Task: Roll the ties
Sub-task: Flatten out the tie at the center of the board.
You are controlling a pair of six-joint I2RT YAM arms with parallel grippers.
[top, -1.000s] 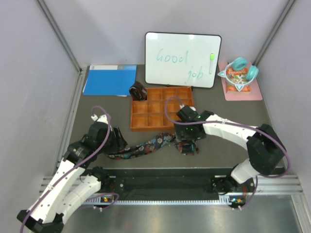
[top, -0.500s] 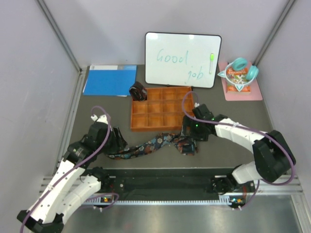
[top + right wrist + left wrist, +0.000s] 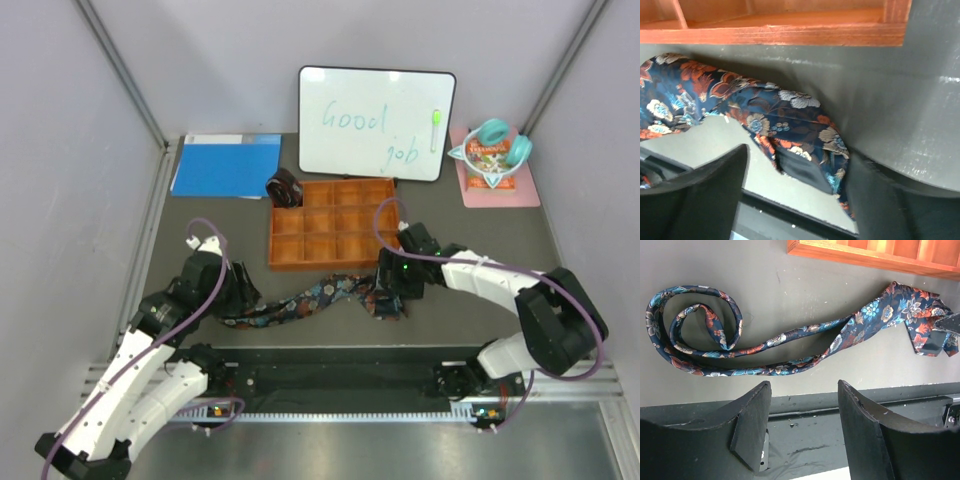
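The floral necktie (image 3: pixel 310 297) runs left-right on the bench, folded wide end between the right gripper's (image 3: pixel 797 160) spread fingers, looped end beyond the left gripper's (image 3: pixel 802 390), also spread.

The right claw (image 3: pixel 388 290) stood squarely over the wide end of the floral tie (image 3: pixel 320 297) a second ago; its wrist then swung out toward 3 o'clock and has since eased back toward 7 o'clock. The tie's wide end, covered before, now shows as a folded bundle between the spread jaws. The purple cable (image 3: pixel 381 215) looped above the wrist has shifted toward 3 o'clock, to the right edge of the tray (image 3: pixel 310 264).
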